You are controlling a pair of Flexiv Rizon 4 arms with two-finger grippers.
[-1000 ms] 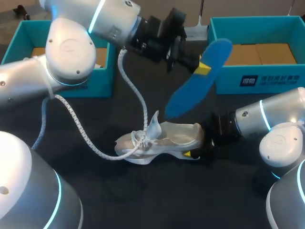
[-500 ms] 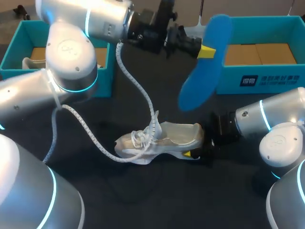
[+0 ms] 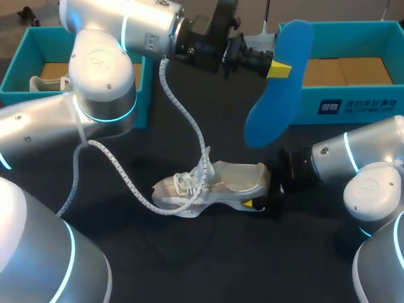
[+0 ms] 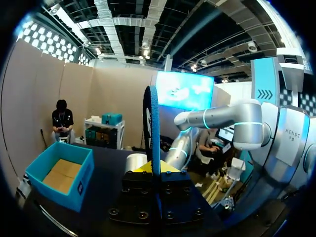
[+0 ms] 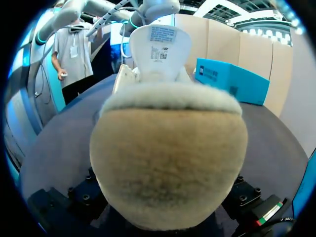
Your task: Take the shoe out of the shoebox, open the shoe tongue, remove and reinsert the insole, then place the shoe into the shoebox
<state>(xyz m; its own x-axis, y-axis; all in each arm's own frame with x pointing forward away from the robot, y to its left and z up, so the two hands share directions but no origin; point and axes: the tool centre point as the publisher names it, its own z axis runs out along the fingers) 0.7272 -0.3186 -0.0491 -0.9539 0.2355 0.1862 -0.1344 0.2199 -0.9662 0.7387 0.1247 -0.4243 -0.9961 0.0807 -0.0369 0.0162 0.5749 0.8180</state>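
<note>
the left arm (image 3: 120,38) enters from the left and reaches past the middle, raised well above the worktop (image 3: 208,265), its wrist roughly level and pointing toward the right shoebox (image 3: 341,104). the left gripper (image 3: 278,68) is clenched on the blue insole (image 3: 281,88), grasping it in its upper half. the insole hangs tilted in the air, upper end in front of the right shoebox wall, lower end above and apart from the shoe's heel. in the left wrist view the insole (image 4: 151,128) stands edge-on, upright between the fingers of the left gripper (image 4: 155,170).

the shoe (image 3: 214,183) lies on the worktop near the middle, tongue (image 3: 203,165) raised, toe toward the left. the right arm (image 3: 353,164) lies low from the right, with the right gripper (image 3: 265,196) at the heel. in the right wrist view the fleecy heel (image 5: 168,148) fills the space just ahead of the gripper; whether it is clamped cannot be told.

the left shoebox (image 3: 142,95) stands at the far left.
</note>
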